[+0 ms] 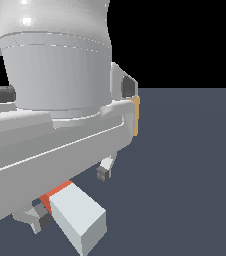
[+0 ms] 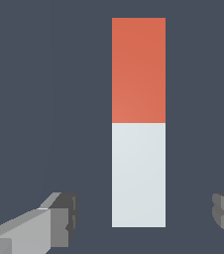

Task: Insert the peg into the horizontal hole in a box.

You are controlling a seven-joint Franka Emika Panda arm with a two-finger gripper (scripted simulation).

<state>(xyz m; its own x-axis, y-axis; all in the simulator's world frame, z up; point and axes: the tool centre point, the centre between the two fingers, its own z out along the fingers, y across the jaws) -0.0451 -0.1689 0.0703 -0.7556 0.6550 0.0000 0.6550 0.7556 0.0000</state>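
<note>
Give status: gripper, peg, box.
Gripper open, straddling the peg's white end, no contact. Peg flat on the floor. Box mostly hidden behind the arm; hole unseen.

The exterior view is sitting low and very close behind the arm (image 1: 55, 100), whose grey body is filling most of the exterior view's left and hiding much of the scene. The wrist view is looking straight down onto the dark desk (image 2: 44, 99) from close above. Both views are sharing the peg (image 1: 77, 217) (image 2: 139, 124) and the tool (image 1: 70, 195) (image 2: 143, 216) with its fingers spread.
</note>
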